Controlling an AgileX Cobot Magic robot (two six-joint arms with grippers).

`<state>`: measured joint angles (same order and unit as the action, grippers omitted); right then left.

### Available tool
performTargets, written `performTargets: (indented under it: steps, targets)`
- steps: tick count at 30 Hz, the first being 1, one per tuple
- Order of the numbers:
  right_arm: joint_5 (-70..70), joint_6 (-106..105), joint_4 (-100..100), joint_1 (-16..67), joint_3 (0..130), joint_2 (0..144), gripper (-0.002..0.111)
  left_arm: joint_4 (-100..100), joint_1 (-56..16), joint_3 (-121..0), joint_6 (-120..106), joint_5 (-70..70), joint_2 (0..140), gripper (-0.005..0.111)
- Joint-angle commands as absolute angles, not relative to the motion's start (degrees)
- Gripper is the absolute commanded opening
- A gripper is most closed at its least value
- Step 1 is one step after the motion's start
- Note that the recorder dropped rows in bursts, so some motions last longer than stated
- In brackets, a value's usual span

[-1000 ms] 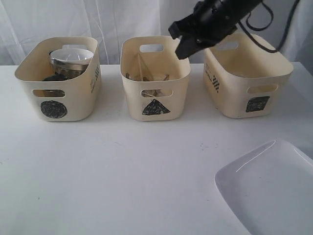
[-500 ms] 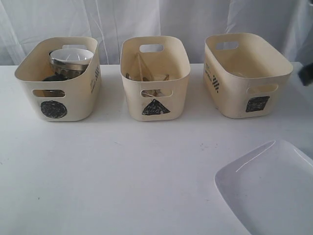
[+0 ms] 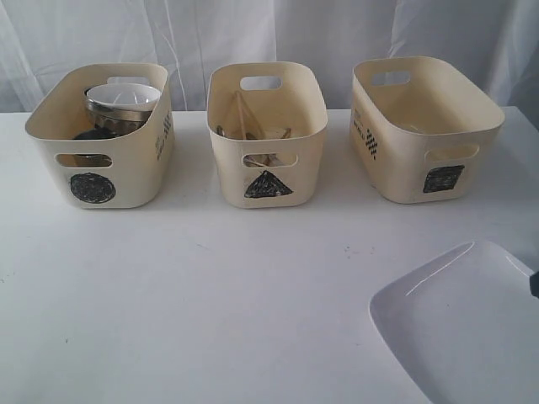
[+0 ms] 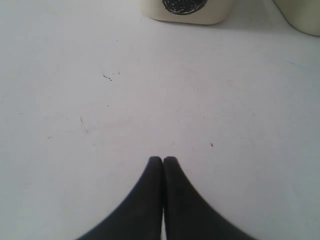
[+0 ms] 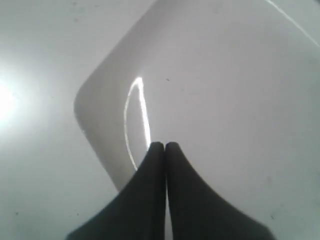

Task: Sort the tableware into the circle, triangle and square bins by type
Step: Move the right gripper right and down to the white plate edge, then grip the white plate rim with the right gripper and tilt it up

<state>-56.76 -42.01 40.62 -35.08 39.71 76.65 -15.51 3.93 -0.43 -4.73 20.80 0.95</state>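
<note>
Three cream tubs stand in a row at the back. The circle tub [image 3: 101,135] on the left holds a steel-and-white bowl [image 3: 123,103] on darker ware. The triangle tub [image 3: 268,135] in the middle holds wooden chopsticks [image 3: 244,114] and cutlery. The square bin [image 3: 425,126] on the right shows only its bare inside. A large white plate [image 3: 467,332] lies at the front right. My right gripper [image 5: 165,145] hangs shut and empty over the plate [image 5: 225,90]. My left gripper [image 4: 163,159] is shut and empty above bare table, short of the circle tub [image 4: 186,10].
The white table [image 3: 210,295] stretches between the tubs and the front edge. A white curtain hangs behind the tubs. A small dark piece of the right arm [image 3: 535,284] shows at the right edge of the exterior view.
The right arm, which hung over the triangle and square tubs a second ago, has swung off to the right and down; only a sliver of it shows by the plate now.
</note>
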Motion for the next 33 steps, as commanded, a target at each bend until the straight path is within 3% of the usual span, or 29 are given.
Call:
performTargets:
  steps: [1,7,15,22,26,30,33]
  targets:
    - [-58.9,-48.3,46.1,-36.1,43.8,84.1,0.000,-16.1,4.0,0.0,-4.4,23.1,0.7,0.000]
    - [-55.9,-48.3,47.9,-36.1,44.9,87.5,0.003,-16.1,4.0,0.0,-4.4,23.1,0.7,0.000]
    - [-58.2,-44.2,55.4,-36.0,44.5,87.6,0.032,-16.1,4.0,0.0,-4.4,23.1,0.7,0.000]
    - [-51.6,-44.3,70.5,-36.1,44.6,87.4,0.032,-16.1,4.0,0.0,-4.4,23.1,0.7,0.000]
    - [-41.1,-31.6,52.6,-41.4,44.7,86.5,0.032,-16.1,4.0,0.0,-4.4,23.1,0.7,0.000]
    - [-51.0,-5.5,13.6,-47.0,44.7,85.4,0.032,-16.1,4.0,0.0,-4.4,23.1,0.7,0.000]
    - [-54.2,-3.0,3.2,-47.4,44.7,85.4,0.032,-16.1,4.0,0.0,-4.4,23.1,0.7,0.000]
